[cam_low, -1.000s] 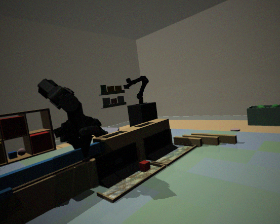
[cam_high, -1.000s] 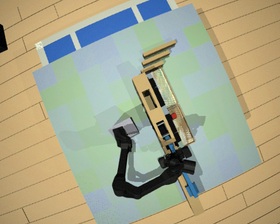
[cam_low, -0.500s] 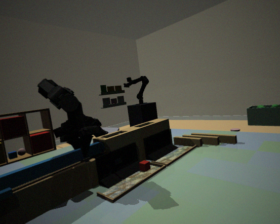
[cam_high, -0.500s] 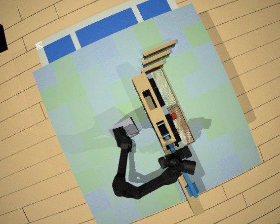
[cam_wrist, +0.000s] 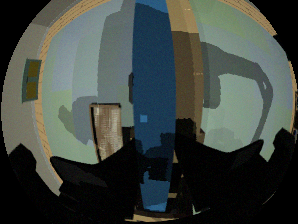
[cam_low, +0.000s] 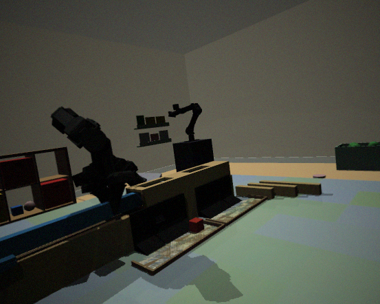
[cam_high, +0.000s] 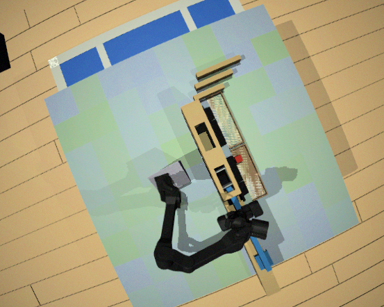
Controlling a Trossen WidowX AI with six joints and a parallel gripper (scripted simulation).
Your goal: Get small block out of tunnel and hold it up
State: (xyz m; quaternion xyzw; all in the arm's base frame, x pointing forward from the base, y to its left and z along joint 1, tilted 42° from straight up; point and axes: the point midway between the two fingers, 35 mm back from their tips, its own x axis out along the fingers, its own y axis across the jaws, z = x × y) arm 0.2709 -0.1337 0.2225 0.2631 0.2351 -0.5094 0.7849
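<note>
Your gripper (cam_high: 238, 212) (cam_low: 115, 210) (cam_wrist: 157, 137) is clamped on the blue handle (cam_high: 235, 203) (cam_low: 56, 223) (cam_wrist: 154, 75). The red block (cam_high: 238, 159) (cam_low: 196, 225) lies outside the tunnel (cam_high: 210, 156) (cam_low: 191, 203), in the tray (cam_high: 266, 194) (cam_low: 152, 272) (cam_wrist: 91, 125); grasping and lifting remain.

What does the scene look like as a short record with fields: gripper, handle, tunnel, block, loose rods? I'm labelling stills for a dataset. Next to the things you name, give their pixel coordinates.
gripper: shut on the blue handle, outside the tunnel; gripper (cam_high: 236, 212) (cam_low: 115, 210)
handle: blue handle (cam_high: 264, 258) (cam_low: 53, 230) (cam_wrist: 155, 65), sticking out of one end of the tunnel
tunnel: wooden tunnel (cam_high: 213, 158) (cam_low: 191, 192), two openings in its top
block: red block (cam_high: 238, 159) (cam_low: 196, 225), outside the tunnel, on a shallow tray (cam_high: 244, 144) (cam_low: 143, 267) beside it; not held up
loose rods: three wooden rods (cam_high: 214, 80) (cam_low: 308, 188), near the tunnel's far end
</note>
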